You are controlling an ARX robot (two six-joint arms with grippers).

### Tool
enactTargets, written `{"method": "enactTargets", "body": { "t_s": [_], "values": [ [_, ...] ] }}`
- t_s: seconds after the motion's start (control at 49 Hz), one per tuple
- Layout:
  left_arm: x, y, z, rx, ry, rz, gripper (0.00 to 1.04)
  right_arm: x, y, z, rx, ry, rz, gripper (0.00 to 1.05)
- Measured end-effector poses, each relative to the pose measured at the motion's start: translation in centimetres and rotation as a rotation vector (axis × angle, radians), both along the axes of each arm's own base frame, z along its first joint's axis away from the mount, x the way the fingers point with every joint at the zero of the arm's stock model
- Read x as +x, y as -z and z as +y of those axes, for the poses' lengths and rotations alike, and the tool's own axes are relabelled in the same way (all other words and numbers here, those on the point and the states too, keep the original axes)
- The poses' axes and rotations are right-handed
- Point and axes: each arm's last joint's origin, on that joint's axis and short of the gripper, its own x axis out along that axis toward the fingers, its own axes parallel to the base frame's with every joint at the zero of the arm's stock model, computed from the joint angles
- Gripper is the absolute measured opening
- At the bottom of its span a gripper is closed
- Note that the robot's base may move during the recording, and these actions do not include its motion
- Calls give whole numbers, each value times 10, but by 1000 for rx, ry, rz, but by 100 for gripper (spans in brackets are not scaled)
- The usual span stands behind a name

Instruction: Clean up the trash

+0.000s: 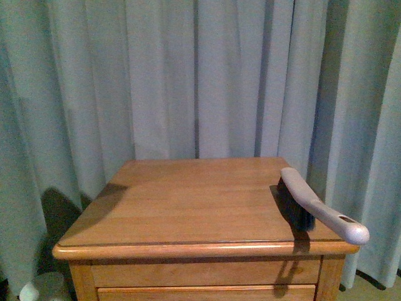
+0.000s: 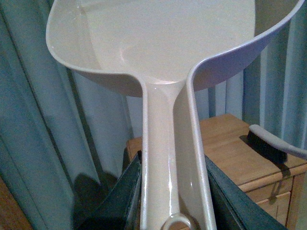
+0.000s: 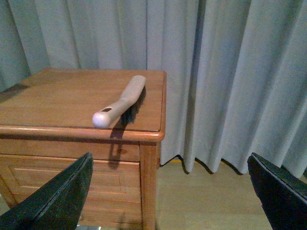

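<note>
Well, the left gripper (image 2: 172, 159) is clamped on the long handle of a beige dustpan (image 2: 158, 43), one dark finger (image 2: 122, 199) pressed to each side. The scoop stands out past the fingertips with its hollow turned to the wrist camera. Beyond that hand and lower down stands a wooden drawer cabinet (image 1: 188, 200) before a pale blue-grey curtain (image 1: 188, 75).

On the cabinet's top, at the edge nearer the right arm, lies a hand brush (image 1: 313, 204) with dark bristles down on the wood. Its pale handle juts out over the front corner.

The right gripper (image 3: 170, 158) hangs with its two fingers spread wide, nothing between them. The brush lies ahead of it and well apart from it, handle end toward the hand. A wood floor (image 3: 206, 191) shows under it.

Where the paper trash lies cannot be told — no view shows it.
</note>
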Motion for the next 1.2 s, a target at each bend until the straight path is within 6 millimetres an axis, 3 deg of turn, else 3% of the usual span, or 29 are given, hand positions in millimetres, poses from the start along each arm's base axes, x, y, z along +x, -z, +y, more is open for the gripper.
{"method": "enactTargets", "body": {
  "t_s": [0.755,0.979,1.061,1.203],
  "values": [
    [0,7,4,-16,-26,28,29,0,0,0,0,0,0,97],
    [0,7,4,-17,-25,29,29,12,2,0,23,493,166,97],
    [0,7,4,-18,-25,30,29,22,-10,3,32,477,181,97],
    [0,7,4,-17,-25,30,29,55,-50,11,74,380,209,97]
  ]
}}
